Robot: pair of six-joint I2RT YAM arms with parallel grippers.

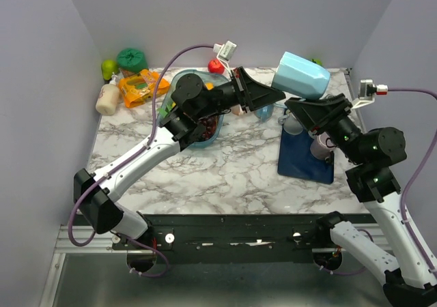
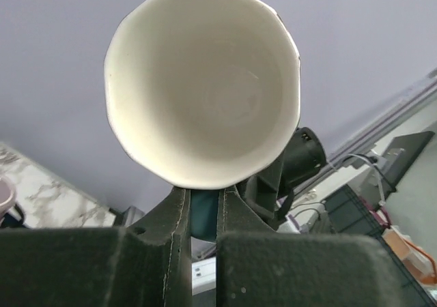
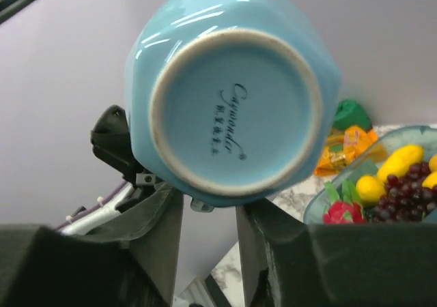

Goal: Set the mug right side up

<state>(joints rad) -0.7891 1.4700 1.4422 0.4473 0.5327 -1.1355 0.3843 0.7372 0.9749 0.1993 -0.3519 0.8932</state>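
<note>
The blue mug (image 1: 300, 75) is up in the air over the back of the table (image 1: 235, 167), lying on its side, the left gripper (image 2: 203, 201) pinched narrow on a blue part beneath its open mouth, the right gripper (image 3: 209, 208) half-spread under its base end, though I can't tell whether it grips.

Marble table (image 1: 239, 174), apparently lilac walls (image 1: 41, 82)
</note>
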